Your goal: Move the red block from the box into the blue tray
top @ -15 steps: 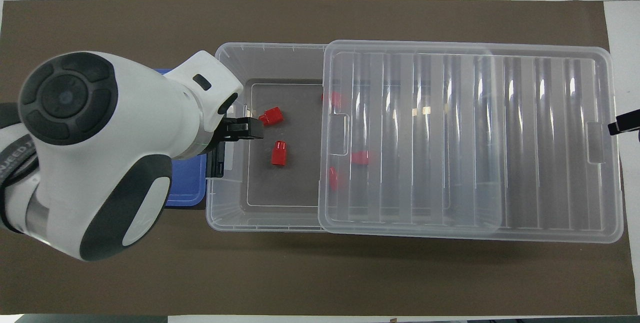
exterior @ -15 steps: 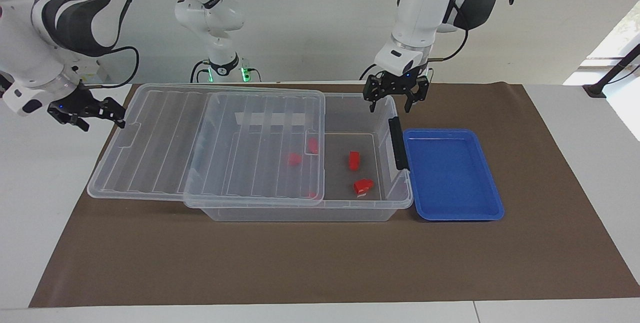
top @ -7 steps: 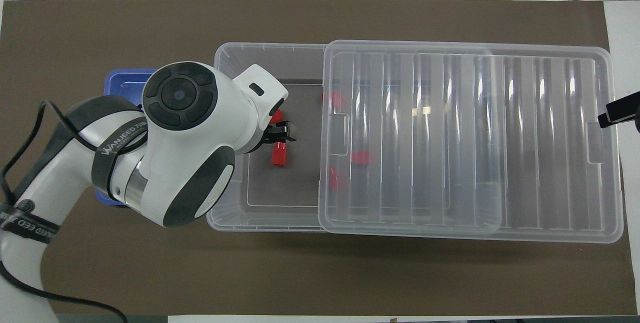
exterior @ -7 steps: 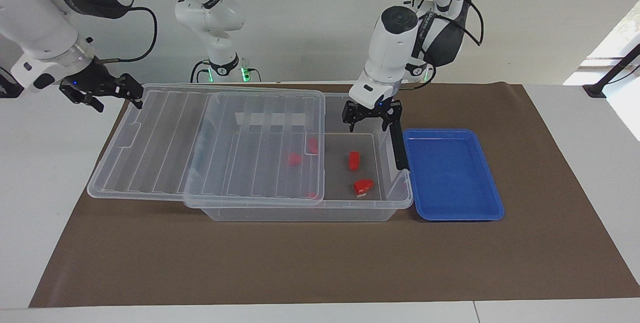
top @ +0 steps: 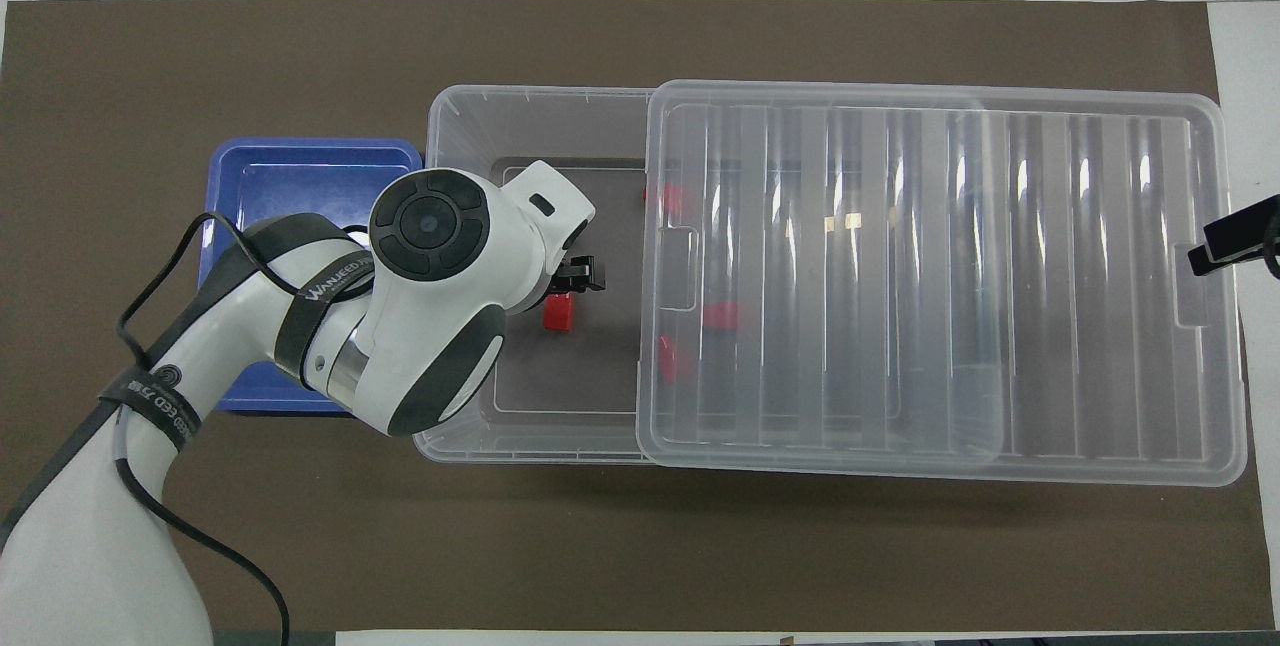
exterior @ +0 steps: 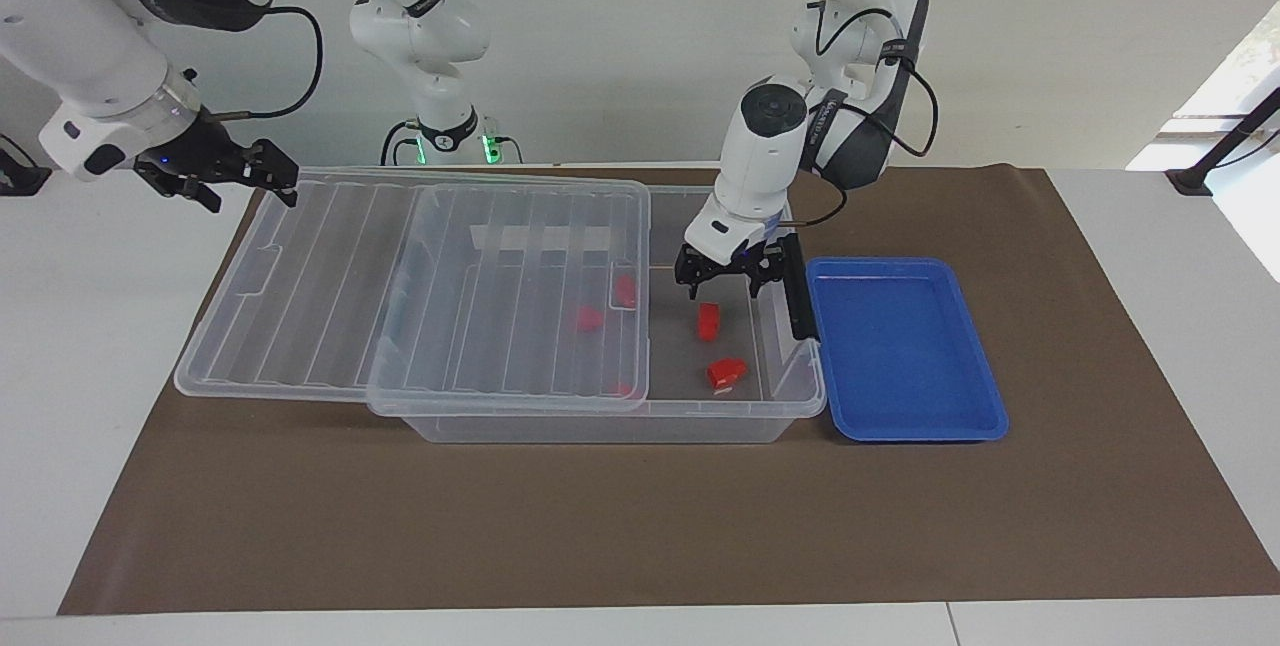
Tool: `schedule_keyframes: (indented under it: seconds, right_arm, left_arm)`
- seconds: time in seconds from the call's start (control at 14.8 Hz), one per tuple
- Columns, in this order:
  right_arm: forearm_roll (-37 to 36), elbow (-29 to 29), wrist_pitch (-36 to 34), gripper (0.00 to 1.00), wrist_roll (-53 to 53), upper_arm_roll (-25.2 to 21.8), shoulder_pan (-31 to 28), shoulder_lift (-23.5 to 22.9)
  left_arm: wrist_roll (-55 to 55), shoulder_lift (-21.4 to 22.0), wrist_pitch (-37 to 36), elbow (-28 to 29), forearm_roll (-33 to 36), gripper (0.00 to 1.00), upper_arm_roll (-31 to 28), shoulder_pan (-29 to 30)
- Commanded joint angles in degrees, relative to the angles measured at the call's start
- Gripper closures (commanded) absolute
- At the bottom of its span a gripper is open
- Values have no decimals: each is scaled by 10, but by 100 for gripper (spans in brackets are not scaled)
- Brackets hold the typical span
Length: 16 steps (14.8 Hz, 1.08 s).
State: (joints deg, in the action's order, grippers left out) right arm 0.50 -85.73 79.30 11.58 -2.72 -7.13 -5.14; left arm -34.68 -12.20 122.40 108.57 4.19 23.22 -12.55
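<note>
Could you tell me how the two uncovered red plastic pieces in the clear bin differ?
The small red oblong block lies nearer the robots, directly under the open left gripper; the chunkier red piece lies farther from them, the gripper's hand over it too. The chunkier piece shows a pale edge; the block is plain red. Both rest on the clear bin's floor.

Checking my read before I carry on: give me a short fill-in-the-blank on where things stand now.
1. The left gripper hangs open inside the ___, just over a red block.
2. The blue tray holds ___ blocks.
3. The lid is slid toward the ___ arm's end, leaving part of the box uncovered.
4. The right gripper waits, open, by the lid's ___.

Missing words: box; no; right; edge
</note>
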Motion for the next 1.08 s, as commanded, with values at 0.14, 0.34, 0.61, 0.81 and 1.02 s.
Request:
schedule_keyframes:
  seconds: [0.14,0.34,0.61,0.81,1.02]
  right_arm:
    - [-18,-38,25,0,-34,1,13,33]
    - [-24,-36,34,0,-44,-1,16,32]
    - [-23,-32,50,0,-74,3,12,30]
    - [-22,-37,50,0,-65,2,13,33]
    - [-21,-36,50,0,-59,3,10,33]
  left_arm:
    - [-31,-23,51,31,35,0,7,-1]
    - [-53,-24,104,73,56,0,19,1]
    - [-53,-21,142,103,57,0,20,1]
    - [-54,-29,152,105,58,7,22,0]
    - [-57,-32,152,103,61,90,22,1]
